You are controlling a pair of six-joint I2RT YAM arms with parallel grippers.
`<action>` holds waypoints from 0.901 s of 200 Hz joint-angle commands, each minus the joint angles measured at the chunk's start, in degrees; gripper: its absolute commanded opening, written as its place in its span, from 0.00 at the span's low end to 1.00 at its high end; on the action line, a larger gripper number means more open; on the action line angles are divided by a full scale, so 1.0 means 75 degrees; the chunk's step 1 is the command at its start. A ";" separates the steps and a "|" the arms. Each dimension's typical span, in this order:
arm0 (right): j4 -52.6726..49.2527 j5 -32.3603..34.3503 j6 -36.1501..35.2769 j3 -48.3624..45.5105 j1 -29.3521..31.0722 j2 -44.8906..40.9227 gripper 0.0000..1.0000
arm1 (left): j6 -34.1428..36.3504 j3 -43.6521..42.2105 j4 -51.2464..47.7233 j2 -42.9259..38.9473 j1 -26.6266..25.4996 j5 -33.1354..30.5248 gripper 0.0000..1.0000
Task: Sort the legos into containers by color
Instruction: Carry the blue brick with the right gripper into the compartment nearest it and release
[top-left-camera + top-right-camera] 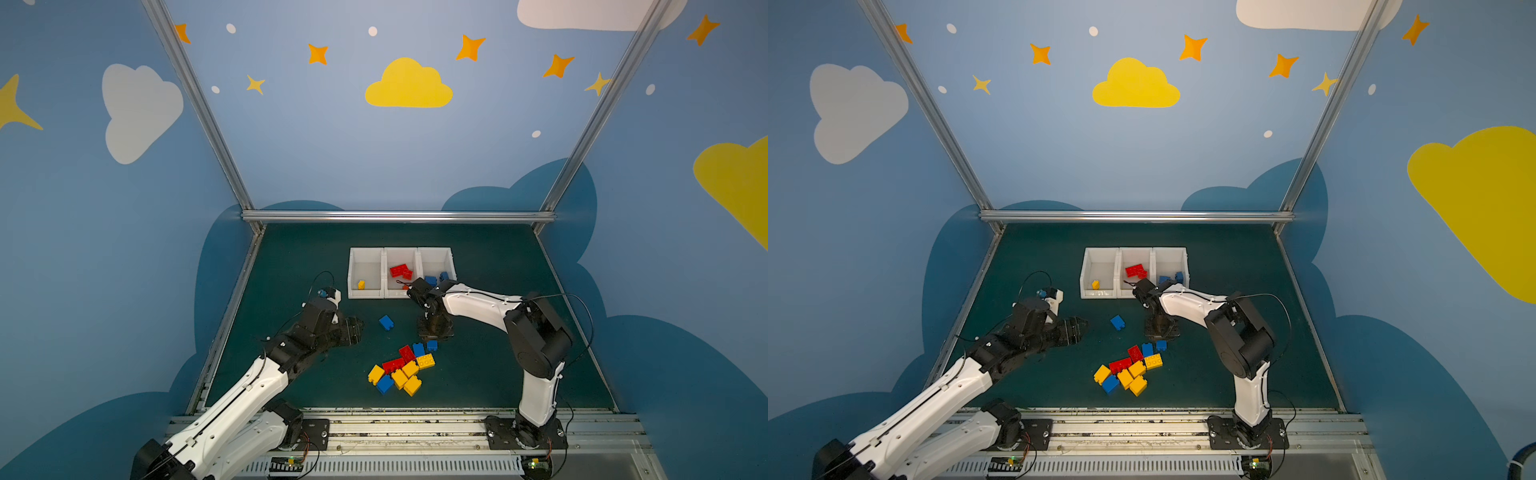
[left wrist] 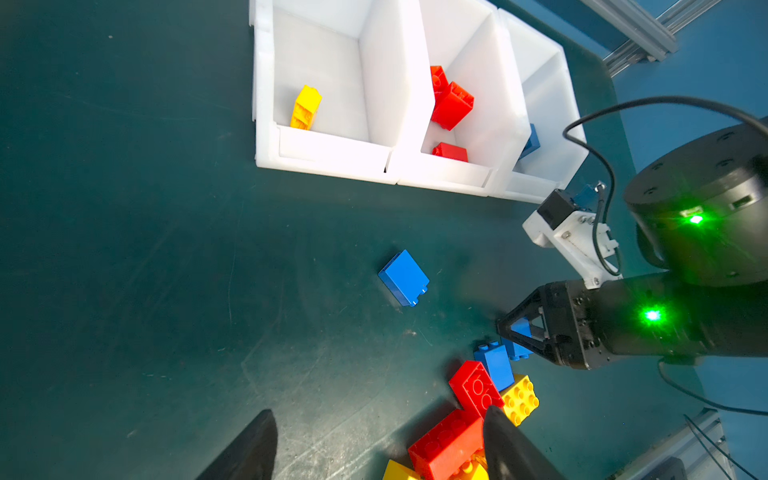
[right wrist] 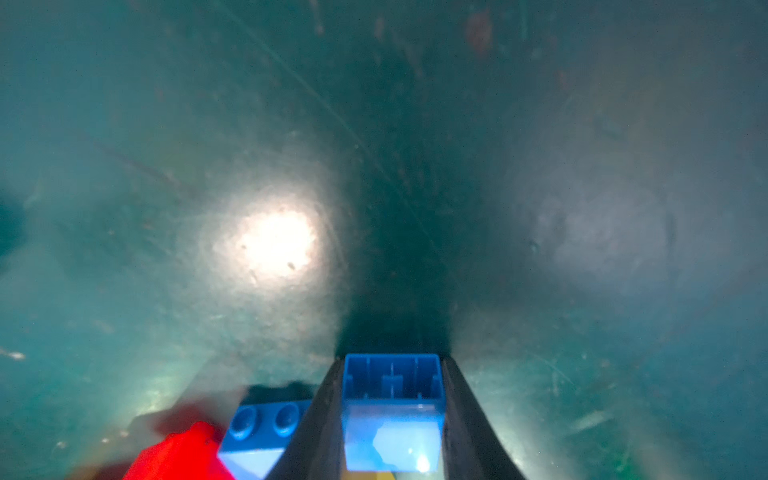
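Note:
My right gripper (image 3: 392,360) is shut on a small blue lego (image 3: 392,415), down at the mat at the pile's far right edge (image 1: 432,345). Another blue lego (image 3: 266,428) and a red one (image 3: 178,453) lie right beside it. The pile (image 1: 401,370) mixes yellow, red and blue legos. A lone blue lego (image 1: 386,322) lies between the pile and the containers. My left gripper (image 2: 378,449) hangs open left of the pile (image 1: 356,329), holding nothing. Three white containers stand in a row: yellow (image 1: 365,255), red (image 1: 399,253), blue (image 1: 434,254).
The dark green mat is bounded by aluminium rails at the back (image 1: 399,216) and sides. My right arm (image 1: 478,303) reaches across in front of the blue container. The arm bases (image 1: 525,432) sit on the front rail.

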 commanded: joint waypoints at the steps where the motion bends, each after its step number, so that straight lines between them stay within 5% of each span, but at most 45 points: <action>1: -0.0229 0.0119 -0.0092 0.0123 0.0015 -0.0420 0.27 | -0.0038 -0.0105 0.0004 -0.0129 0.0021 0.0033 0.78; 60: -0.1483 0.0485 -0.1858 0.2800 -0.1113 -0.0170 0.26 | -0.0072 -0.0187 -0.0012 -0.0263 0.0031 0.0021 0.78; 122: -0.2310 0.0539 -0.2602 0.6335 -0.2367 0.2074 0.27 | -0.0157 -0.0304 -0.0137 -0.0545 0.0042 0.0068 0.78; 180: -0.2322 0.0398 -0.2478 0.6732 -0.2737 0.2700 0.35 | -0.0181 -0.0375 -0.0324 -0.0801 0.0037 0.0115 0.79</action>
